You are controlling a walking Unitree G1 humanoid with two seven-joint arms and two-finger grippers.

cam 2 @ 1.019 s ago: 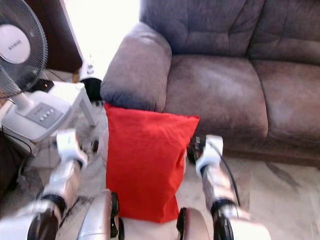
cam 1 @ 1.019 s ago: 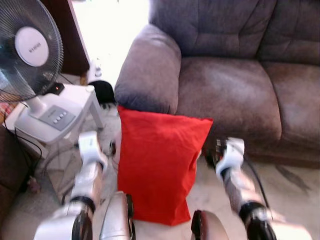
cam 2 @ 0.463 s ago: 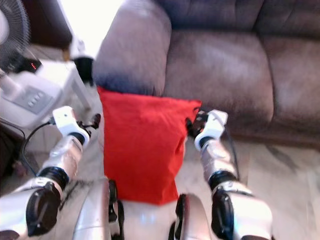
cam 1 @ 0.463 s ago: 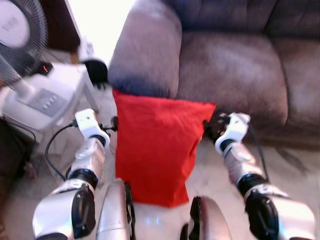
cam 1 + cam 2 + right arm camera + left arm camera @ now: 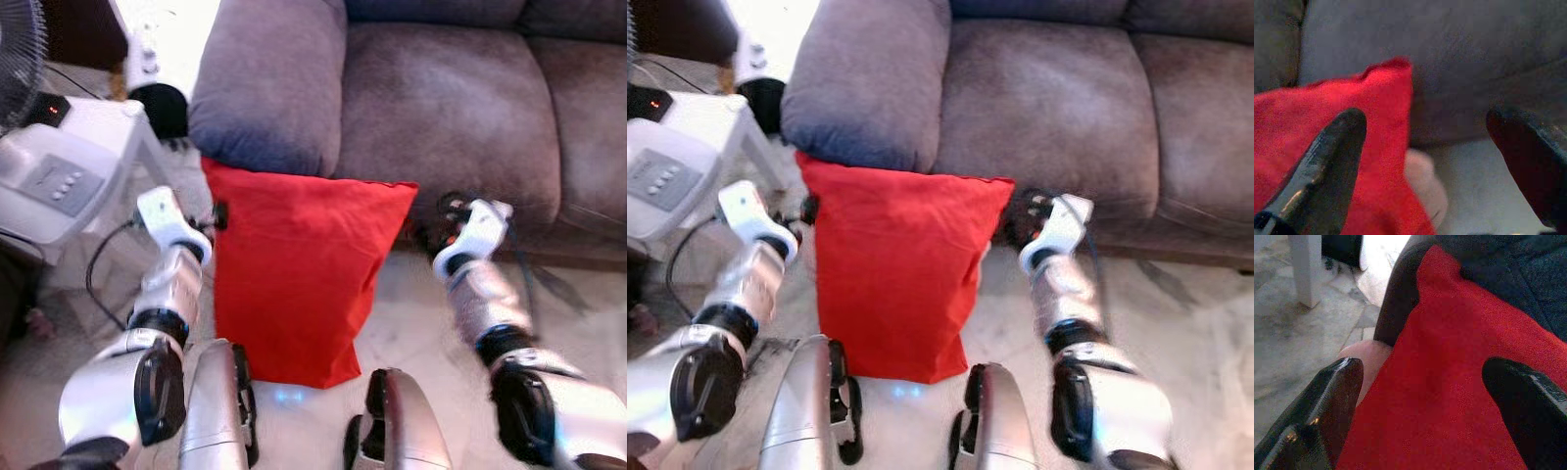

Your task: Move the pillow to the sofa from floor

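Left gripper [image 5: 1425, 396]: the two black fingers [image 5: 1332, 401] stand wide apart with the red fabric of the pillow between them; nothing is clamped. In the left eye view this gripper [image 5: 217, 213] sits at centre left of the frame, just beside the upper left edge of the pillow.

Right gripper [image 5: 1425, 161]: the fingers are also spread wide. One black finger [image 5: 1327, 161] lies in front of the red fabric, the other [image 5: 1528, 161] is off to the side over the pale floor and the sofa base. No object is held. In the left eye view this gripper [image 5: 443, 220] sits at centre right of the frame, near the upper right corner of the pillow.

Rectangular red fabric pillow [image 5: 294, 274]: it stands upright on the pale marble-patterned floor [image 5: 431, 323] in the centre of the frame, its top edge against the rounded armrest [image 5: 269, 83] of the grey-brown upholstered sofa [image 5: 441, 108]. Its lower edge rests on the floor just above the robot's silver legs [image 5: 220, 411] at the bottom of the frame.

Both silver arms flank the pillow, the left arm [image 5: 167, 294] at lower left and the right arm [image 5: 490, 313] at lower right.

Upper left of the frame: a white standing fan base with a button panel [image 5: 49, 181], part of the dark fan grille [image 5: 15, 59], and a black cable [image 5: 98, 274] on the floor
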